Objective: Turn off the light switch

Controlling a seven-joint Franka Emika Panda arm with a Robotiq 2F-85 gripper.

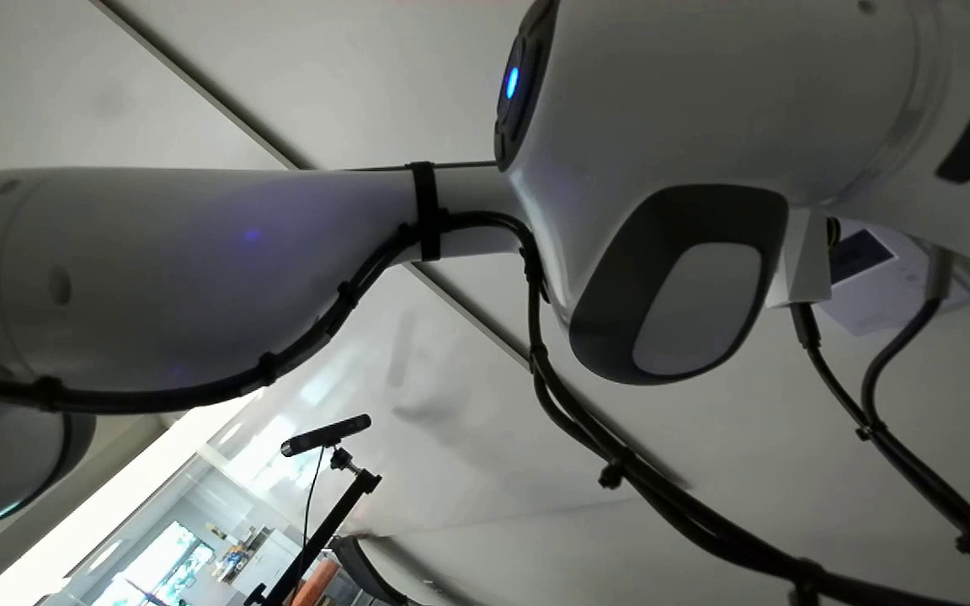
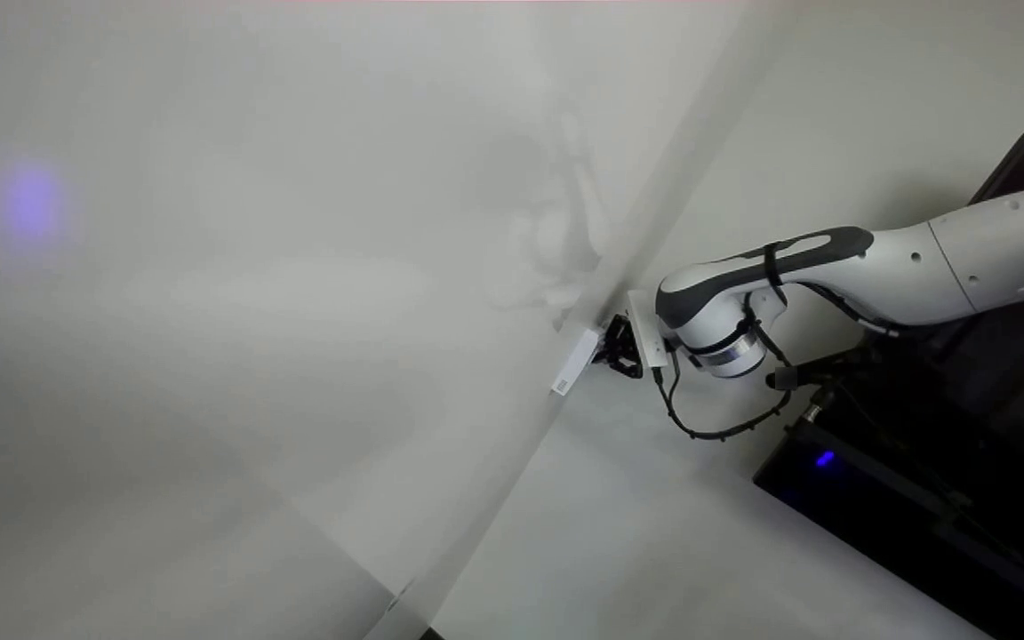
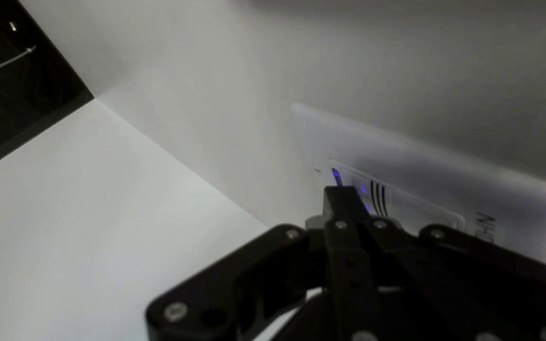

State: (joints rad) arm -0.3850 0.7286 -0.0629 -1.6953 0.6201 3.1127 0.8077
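Note:
The light switch [image 3: 415, 168] is a white box on the wall in the wrist view. Its panel [image 3: 420, 208] is pale, with black curved stripes and blue glints. In an exterior view the switch [image 2: 576, 362] shows edge-on, standing out from the wall. My gripper [image 3: 344, 199] is shut, with its fingers together and nothing seen between them. The fingertips cover the panel's left part. The gripper also shows in an exterior view [image 2: 602, 350], right up against the switch; I cannot tell if it touches. Elsewhere the arm hides it, and a pale box with a dark panel [image 1: 862, 257] shows behind the wrist.
A wall corner runs beside the switch. Black cables [image 2: 725, 436] loop below the wrist. A dark unit with a blue light [image 2: 876, 498] stands under the arm. A camera on a stand [image 1: 327, 434] is in the background. A dark area [image 3: 12, 85] lies at the wrist view's upper left.

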